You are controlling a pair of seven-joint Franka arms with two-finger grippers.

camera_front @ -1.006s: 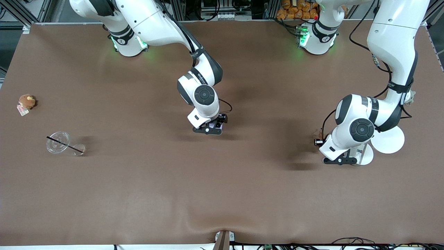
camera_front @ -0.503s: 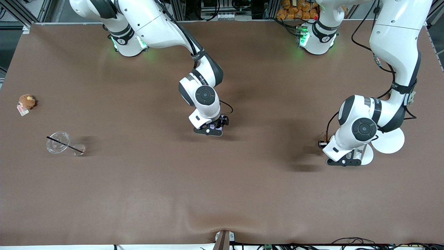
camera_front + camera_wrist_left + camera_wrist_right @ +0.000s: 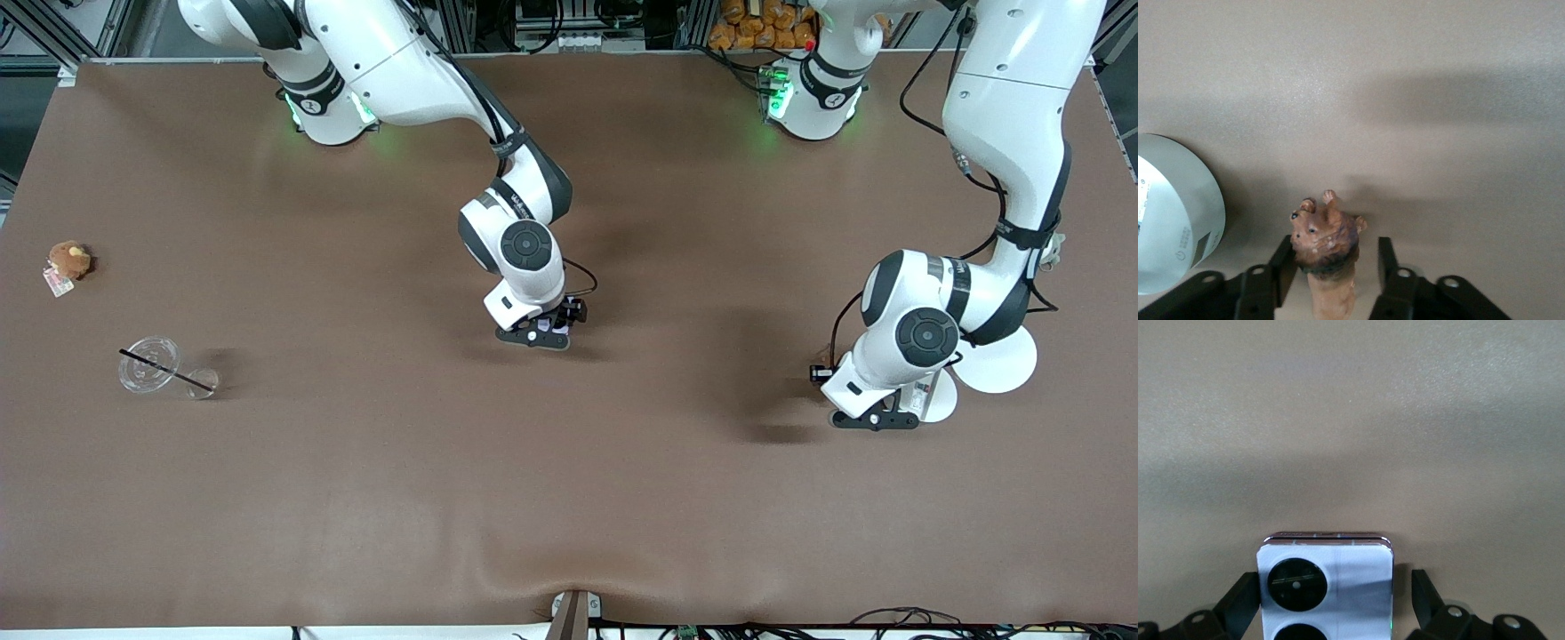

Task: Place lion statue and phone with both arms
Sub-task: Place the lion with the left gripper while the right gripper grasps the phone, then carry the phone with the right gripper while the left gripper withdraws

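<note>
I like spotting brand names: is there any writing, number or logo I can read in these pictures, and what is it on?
Nothing can be read.
Lettering on the right arm: too blurred.
Grey print on the white round object: too small.
Plush toy's tag: too small.

The brown worktop (image 3: 373, 498) carried a brown plush toy (image 3: 68, 260) (tagged), a tipped clear cup (image 3: 151, 366) with a straw, and two white discs (image 3: 1000, 360) (overlapping).
</note>
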